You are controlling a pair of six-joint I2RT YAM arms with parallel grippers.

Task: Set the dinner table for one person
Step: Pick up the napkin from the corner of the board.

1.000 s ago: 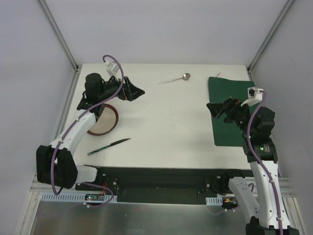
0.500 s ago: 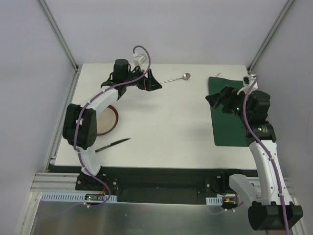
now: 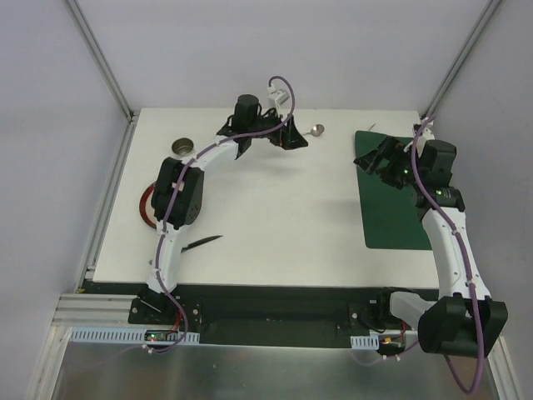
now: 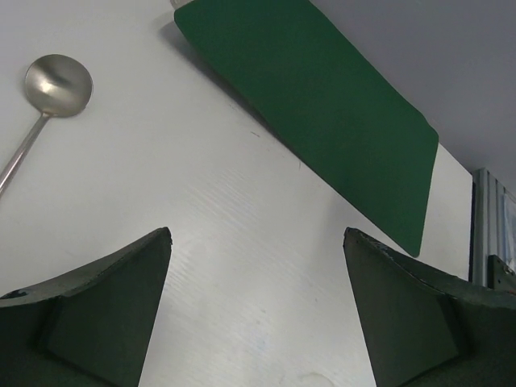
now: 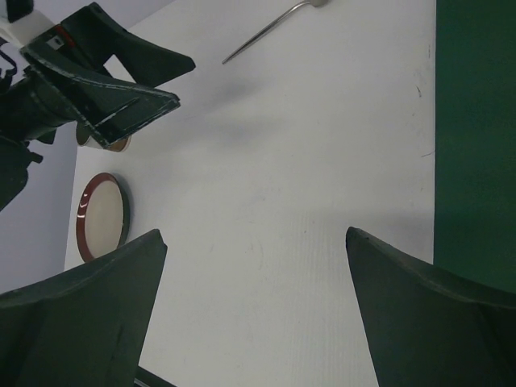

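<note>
The dinner table point(image 3: 275, 208) is a white top. At its back edge lies a silver spoon point(image 3: 316, 129), its bowl point(image 4: 58, 85) showing in the left wrist view. My left gripper point(image 3: 293, 140) hovers open just left of the spoon's bowl, over the handle, with nothing between its fingers point(image 4: 105, 306). A dark green placemat point(image 3: 393, 196) lies at the right. My right gripper point(image 3: 366, 160) hangs open and empty over the placemat's far left edge. At the left, a red-rimmed plate point(image 3: 147, 205) is partly hidden by the left arm.
A small metal cup point(image 3: 181, 149) stands at the back left. A black-bladed knife point(image 3: 198, 243) with a green handle lies near the front left edge. Metal frame rails point(image 3: 111, 187) border the table. The right wrist view shows the left gripper point(image 5: 121, 101) and the plate point(image 5: 101, 214).
My left arm has swung right from above the plate to the spoon at the back, uncovering the cup. The right gripper has moved toward the back along the placemat's left edge.
</note>
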